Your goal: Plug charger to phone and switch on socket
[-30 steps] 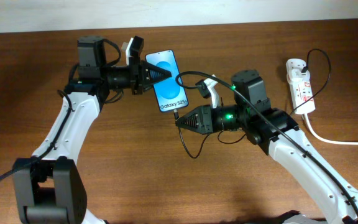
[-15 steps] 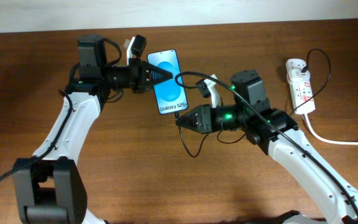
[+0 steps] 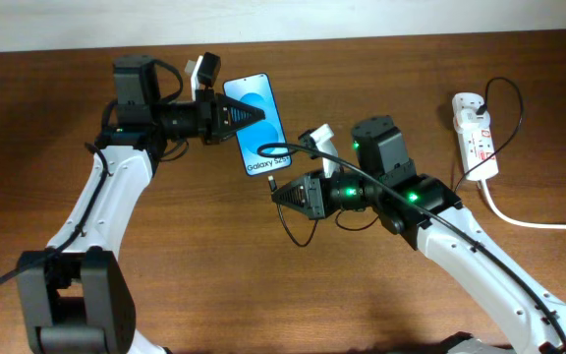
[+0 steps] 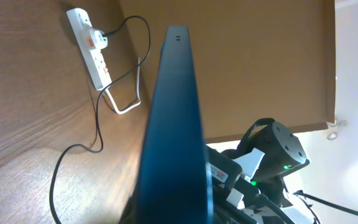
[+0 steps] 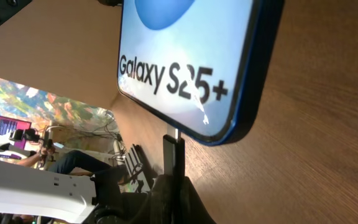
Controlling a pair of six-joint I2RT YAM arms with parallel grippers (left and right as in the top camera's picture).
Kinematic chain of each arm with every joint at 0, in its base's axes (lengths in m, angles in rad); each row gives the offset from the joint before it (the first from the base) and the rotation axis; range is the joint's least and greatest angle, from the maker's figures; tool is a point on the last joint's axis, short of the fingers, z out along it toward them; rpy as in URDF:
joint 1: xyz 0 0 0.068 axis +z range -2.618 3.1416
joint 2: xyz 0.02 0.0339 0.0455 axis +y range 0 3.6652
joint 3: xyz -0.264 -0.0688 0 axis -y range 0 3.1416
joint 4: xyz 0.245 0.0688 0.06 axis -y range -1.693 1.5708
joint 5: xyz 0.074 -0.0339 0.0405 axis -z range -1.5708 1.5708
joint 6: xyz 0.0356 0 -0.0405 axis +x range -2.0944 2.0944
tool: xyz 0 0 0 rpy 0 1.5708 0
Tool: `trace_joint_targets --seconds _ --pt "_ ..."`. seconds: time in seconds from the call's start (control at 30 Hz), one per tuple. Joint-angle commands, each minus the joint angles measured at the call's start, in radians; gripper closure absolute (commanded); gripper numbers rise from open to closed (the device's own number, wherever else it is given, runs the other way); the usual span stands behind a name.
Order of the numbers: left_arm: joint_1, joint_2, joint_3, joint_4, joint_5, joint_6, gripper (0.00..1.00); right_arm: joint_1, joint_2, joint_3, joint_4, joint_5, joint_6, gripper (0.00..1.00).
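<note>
My left gripper [image 3: 250,114] is shut on the phone [image 3: 255,126] and holds it above the table, its blue screen facing up. The left wrist view shows the phone edge-on [image 4: 174,124]. My right gripper [image 3: 279,194] is shut on the charger's small black plug [image 3: 275,183], just below the phone's bottom edge. In the right wrist view the plug [image 5: 173,158] points up, and its metal tip meets the lower edge of the phone [image 5: 185,56]. I cannot tell if it is seated. The white socket [image 3: 475,133] lies at the far right.
The thin black charger cable [image 3: 301,234] loops on the table under my right arm and runs to the socket, as the left wrist view also shows [image 4: 98,134]. A thick white cord [image 3: 529,222] leaves the socket towards the right edge.
Both grippers have shifted left. The phone moved left and slightly up in my left gripper. My right gripper followed with the plug, staying at the phone's bottom edge.
</note>
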State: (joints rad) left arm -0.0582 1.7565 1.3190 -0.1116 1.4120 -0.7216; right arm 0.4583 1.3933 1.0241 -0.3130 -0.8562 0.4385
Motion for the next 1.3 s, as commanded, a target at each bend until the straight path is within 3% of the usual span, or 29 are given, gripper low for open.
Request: trace_joint_targets --seconds 0.0,1.27 --pt "0.007 -0.004 0.004 0.006 0.012 0.02 1.0 0.006 -0.006 0.001 0.009 -0.003 -0.019 0.96" --pt "0.006 -0.004 0.004 0.006 0.039 0.091 1.0 0.005 -0.006 0.001 0.042 0.029 -0.003 0.96"
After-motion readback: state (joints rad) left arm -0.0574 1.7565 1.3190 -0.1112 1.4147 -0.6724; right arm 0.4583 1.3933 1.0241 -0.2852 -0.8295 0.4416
